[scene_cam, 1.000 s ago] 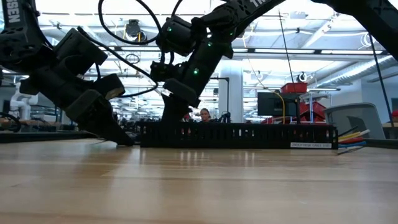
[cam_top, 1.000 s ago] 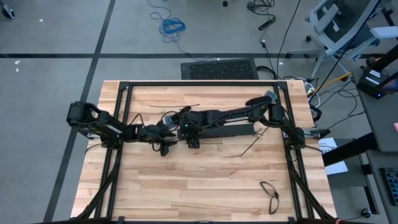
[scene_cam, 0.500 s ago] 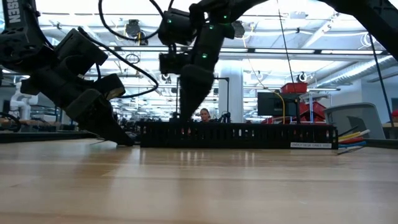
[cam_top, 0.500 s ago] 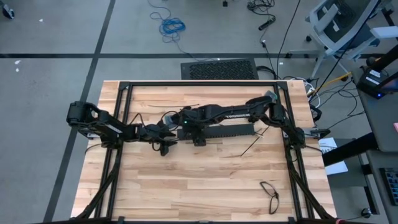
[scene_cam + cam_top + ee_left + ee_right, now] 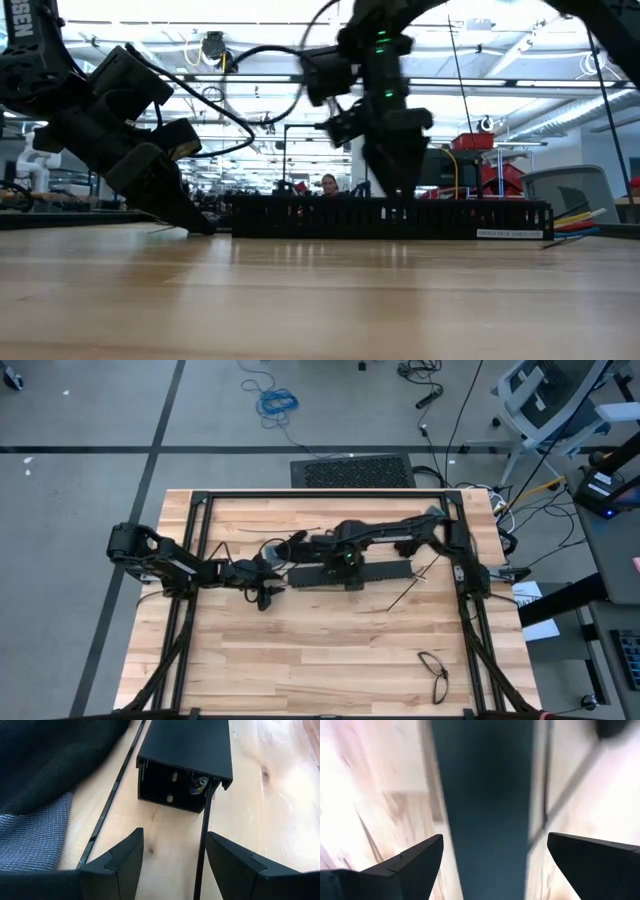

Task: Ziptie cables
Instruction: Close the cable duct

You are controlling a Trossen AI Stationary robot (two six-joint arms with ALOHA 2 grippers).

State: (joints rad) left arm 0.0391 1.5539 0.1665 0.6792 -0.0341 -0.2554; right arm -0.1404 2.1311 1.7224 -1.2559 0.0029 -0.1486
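Now we have both arms low over the middle of the wooden desk (image 5: 300,650). Our right pincer (image 5: 490,860) hangs above the long black slotted bar (image 5: 350,573), fingers spread wide with the bar's dark top running between them — nothing is gripped. From the low view that arm comes down onto the bar's middle. Our left pincer (image 5: 172,852) sits just off the bar's open left end, its fingers (image 5: 125,857) parted (about halfway), and a thin black strip (image 5: 202,840) runs out of that open end and passes between them; we cannot tell whether they touch it. A second thin black strip (image 5: 107,812) lies flat on the desk beside the bar. The cables (image 5: 197,784) show only as a small coloured tip inside the bar's open end — and, from the low view, as coloured ends (image 5: 570,220) sticking out at its far end.
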